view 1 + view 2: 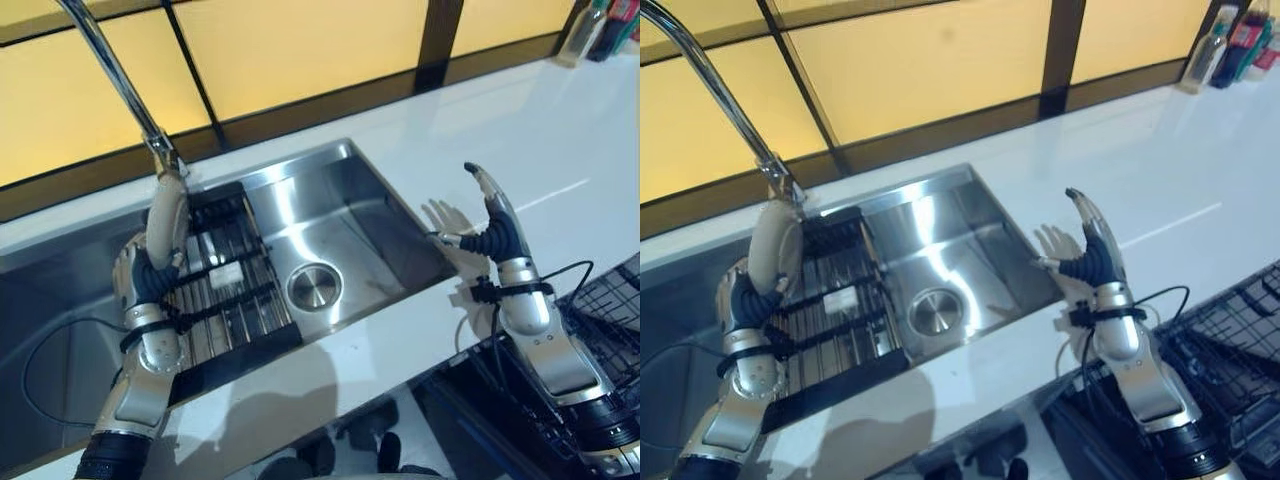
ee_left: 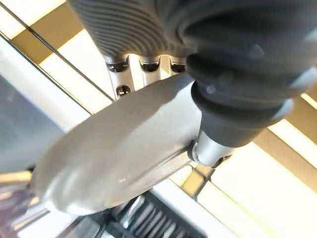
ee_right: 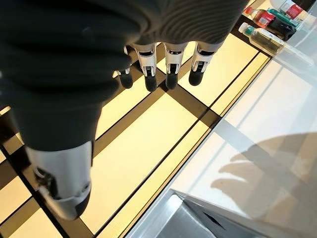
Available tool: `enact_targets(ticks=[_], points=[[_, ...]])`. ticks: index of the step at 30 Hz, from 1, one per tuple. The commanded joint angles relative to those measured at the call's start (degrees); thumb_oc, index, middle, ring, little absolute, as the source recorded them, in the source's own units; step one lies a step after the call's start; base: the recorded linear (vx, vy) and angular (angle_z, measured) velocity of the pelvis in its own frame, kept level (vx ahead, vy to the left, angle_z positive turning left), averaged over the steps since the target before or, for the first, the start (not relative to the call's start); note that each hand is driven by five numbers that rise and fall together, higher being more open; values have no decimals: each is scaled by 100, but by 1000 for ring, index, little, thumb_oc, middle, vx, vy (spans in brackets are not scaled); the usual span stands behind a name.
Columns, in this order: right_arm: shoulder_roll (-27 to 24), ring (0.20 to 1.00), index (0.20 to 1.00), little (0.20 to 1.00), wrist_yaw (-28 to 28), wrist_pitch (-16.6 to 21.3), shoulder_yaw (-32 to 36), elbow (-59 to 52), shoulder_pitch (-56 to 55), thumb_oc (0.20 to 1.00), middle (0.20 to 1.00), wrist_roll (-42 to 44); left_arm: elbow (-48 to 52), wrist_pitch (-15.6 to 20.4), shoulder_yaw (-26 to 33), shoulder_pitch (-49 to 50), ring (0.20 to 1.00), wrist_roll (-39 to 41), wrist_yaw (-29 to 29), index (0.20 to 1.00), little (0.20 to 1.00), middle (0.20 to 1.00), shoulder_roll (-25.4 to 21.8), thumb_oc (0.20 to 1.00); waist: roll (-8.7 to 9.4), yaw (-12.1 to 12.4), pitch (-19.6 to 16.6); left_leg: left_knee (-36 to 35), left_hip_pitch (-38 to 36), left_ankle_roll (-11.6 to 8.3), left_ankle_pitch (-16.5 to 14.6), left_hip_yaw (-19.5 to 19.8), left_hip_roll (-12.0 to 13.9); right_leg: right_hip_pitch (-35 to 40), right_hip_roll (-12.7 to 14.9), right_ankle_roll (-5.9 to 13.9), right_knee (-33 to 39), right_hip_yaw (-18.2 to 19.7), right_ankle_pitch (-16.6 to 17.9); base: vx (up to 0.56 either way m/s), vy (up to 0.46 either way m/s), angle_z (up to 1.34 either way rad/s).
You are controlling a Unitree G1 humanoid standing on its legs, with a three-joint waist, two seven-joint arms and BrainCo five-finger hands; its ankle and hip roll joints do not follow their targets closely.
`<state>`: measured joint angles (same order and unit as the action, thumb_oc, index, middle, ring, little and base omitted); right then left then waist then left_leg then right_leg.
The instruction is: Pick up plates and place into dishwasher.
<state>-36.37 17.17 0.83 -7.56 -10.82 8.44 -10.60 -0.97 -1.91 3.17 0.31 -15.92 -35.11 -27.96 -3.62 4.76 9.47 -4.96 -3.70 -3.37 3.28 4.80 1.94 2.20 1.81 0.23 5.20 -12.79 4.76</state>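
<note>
A grey plate (image 1: 165, 225) stands on edge above the left part of the steel sink (image 1: 385, 205), just under the faucet. My left hand (image 1: 140, 285) is shut on its lower edge. In the left wrist view the plate (image 2: 124, 158) is pinched between the thumb (image 2: 213, 148) and the fingers (image 2: 119, 69). My right hand (image 1: 500, 235) is raised over the white counter to the right of the sink, open with straight fingers (image 3: 171, 69) and holding nothing.
A black slatted rack (image 1: 230, 290) lies in the sink below the plate, beside the round drain (image 1: 314, 286). The tall faucet (image 1: 120, 80) rises behind it. A black wire dishwasher rack (image 1: 610, 300) sits at the lower right. Bottles (image 1: 590, 30) stand at the counter's far right.
</note>
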Motion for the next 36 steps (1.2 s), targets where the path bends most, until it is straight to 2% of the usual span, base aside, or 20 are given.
enact_targets(ticks=[1, 4, 5, 8, 10, 11, 12, 15, 16, 18, 23, 29, 31, 34, 36], points=[[120, 1000, 1000, 1000, 19, 189, 54, -267, -154, 1000, 1000, -45, 304, 499, 477, 48, 200, 225, 99, 200, 200, 200, -452, 200, 332, 253, -492, 61, -70, 88, -556, 87, -243, 414, 224, 499, -270, -41, -879, -9, -38, 0], [97, 1000, 1000, 1000, -5, 228, 98, -301, -187, 1000, 1000, -3, 449, 716, 558, 98, 200, 332, 278, 200, 200, 200, -456, 200, 331, 272, -536, 57, -116, 74, -566, 106, -234, 471, 215, 497, -255, -51, -890, -19, -33, 3], [88, 1000, 1000, 1000, -9, 252, 107, -304, -188, 1000, 1000, 9, 515, 933, 575, 99, 200, 448, 399, 200, 200, 200, -456, 200, 329, 282, -553, 57, -125, 70, -569, 116, -232, 484, 213, 496, -249, -56, -892, -32, -28, 2], [55, 1000, 1000, 1000, -44, 179, 118, -344, -133, 1000, 1000, 43, 774, 1180, 619, 48, 200, 753, 765, 200, 200, 200, -529, 200, 312, 289, -602, 47, -149, 63, -569, 139, -233, 522, 206, 495, -213, -59, -886, -14, -11, 1], [44, 1000, 1000, 1000, -40, 153, 103, -354, -80, 1000, 1000, 53, 957, 1414, 541, -53, 200, 1678, 1472, 200, 200, 200, -495, 200, 295, 289, -630, 39, -158, 66, -571, 150, -230, 538, 203, 496, -193, -64, -884, -16, -8, 0], [43, 1000, 1000, 1000, -39, 152, 103, -353, -77, 1000, 1000, 53, 961, 1438, 546, -56, 200, 1771, 1524, 200, 200, 200, -496, 200, 293, 289, -629, 39, -159, 67, -572, 151, -230, 540, 201, 496, -192, -64, -883, -32, -12, 2], [55, 1000, 1000, 1000, -31, 155, 104, -357, -58, 1000, 1000, 42, 1063, 1606, 486, -77, 200, 2323, 2039, 200, 200, 200, -398, 200, 283, 296, -633, 41, -164, 69, -571, 152, -226, 547, 202, 494, -191, -76, -879, 0, 0, 0], [99, 1000, 1000, 1000, -61, 182, 55, -375, 58, 1000, 1000, 199, 1187, 1864, 263, -158, 200, 3046, 2915, 200, 200, 200, -242, 200, 247, 283, -644, 36, -187, 73, -574, 152, -229, 555, 200, 502, -195, -65, -866, -35, -2, 1], [104, 1000, 1000, 1000, -93, 214, 51, -427, 91, 1000, 1000, 342, 1272, 1911, 177, -193, 200, 3388, 3315, 200, 200, 200, -224, 200, 233, 267, -652, 35, -191, 74, -574, 137, -227, 555, 205, 500, -195, -64, -863, -32, 3, 0], [111, 1000, 1000, 1000, -157, 369, 34, -376, 174, 1000, 1000, 546, 1208, 1990, 47, -273, 200, 4012, 3768, 200, 200, 200, -270, 200, 202, 225, -673, 27, -205, 79, -581, 115, -227, 544, 203, 501, -201, -21, -862, -18, 7, 0], [119, 1000, 1000, 1000, -298, 563, 55, -275, 203, 1000, 1000, 644, 1066, 2083, 27, -336, 200, 4995, 4616, 200, 200, 200, -295, 200, 157, 164, -754, 24, -210, 87, -580, 67, -230, 530, 205, 496, -181, 52, -851, 0, 0, 0], [128, 1000, 1000, 1000, -395, 590, 89, -279, 198, 1000, 1000, 679, 1023, 2016, 38, -358, 200, 5241, 4973, 200, 200, 200, -263, 200, 165, 157, -803, 42, -225, 102, -591, 27, -230, 553, 212, 473, -165, 68, -850, 0, 0, 0], [116, 1000, 1000, 1000, -473, 585, 82, -304, 245, 1000, 1000, 726, 1002, 2013, 20, -373, 200, 5309, 5280, 200, 200, 200, -254, 200, 169, 153, -813, 44, -218, 109, -587, 31, -233, 543, 200, 458, -172, 86, -851, 0, 0, 0], [78, 1000, 1000, 1000, -848, 627, 11, -353, 344, 1000, 1000, 1092, 1091, 1893, -61, -442, 200, 5409, 5838, 200, 200, 200, -313, 200, 172, 148, -822, 36, -215, 110, -584, 27, -229, 534, 191, 450, -160, 97, -842, 0, 0, 0], [68, 1000, 1000, 1000, -1291, 655, -75, -376, 449, 1000, 1000, 1635, 1126, 1821, -145, -524, 200, 5544, 6226, 200, 200, 200, -373, 200, 175, 144, -824, 33, -213, 104, -578, 14, -225, 531, 192, 446, -154, 95, -831, 0, 0, 0]])
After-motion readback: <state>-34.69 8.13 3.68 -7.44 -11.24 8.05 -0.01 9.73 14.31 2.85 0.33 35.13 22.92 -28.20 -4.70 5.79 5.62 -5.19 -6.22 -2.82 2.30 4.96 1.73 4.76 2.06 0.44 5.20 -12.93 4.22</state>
